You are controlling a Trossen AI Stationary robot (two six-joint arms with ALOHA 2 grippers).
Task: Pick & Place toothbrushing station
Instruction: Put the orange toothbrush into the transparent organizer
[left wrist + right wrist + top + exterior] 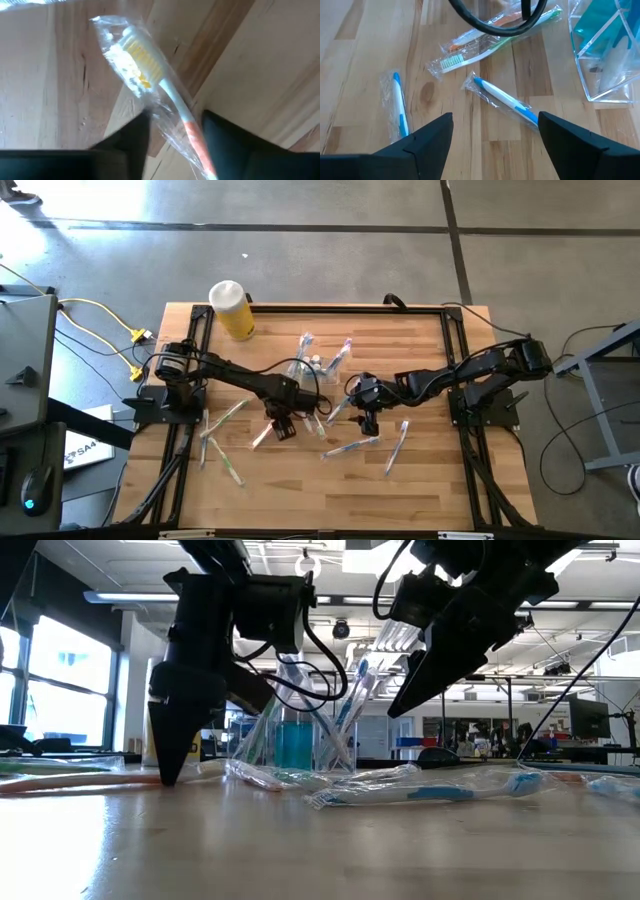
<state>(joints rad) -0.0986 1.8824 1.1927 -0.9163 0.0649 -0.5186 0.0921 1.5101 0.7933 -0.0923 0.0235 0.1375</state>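
Observation:
My left gripper (176, 142) points straight down over the table's middle left (280, 426). Its open fingers stand on either side of the orange handle of a clear-wrapped toothbrush (150, 75) with white and yellow bristles, which lies flat on the wood (262, 436). My right gripper (492, 145) hangs open and slanting above the table (368, 420), over a wrapped blue-and-white toothbrush (505, 100). The clear holder cup (305, 370) stands upright behind both grippers with toothbrushes upright in it (295, 735). My left gripper comes from above, its fingers (132, 140) across the wrapped toothbrush's handle (192, 132), and its fingertips are down at the tabletop (165, 778). Whether the fingers touch the wrapper, I cannot tell. The toothbrush lies flat on the table.
Several more wrapped toothbrushes lie scattered on the wood (350, 446) (397, 445) (225, 420) (397, 105) (470, 55). A yellow cylinder with a white cap (232, 308) stands at the far left corner. Black frame rails (455, 340) border the table.

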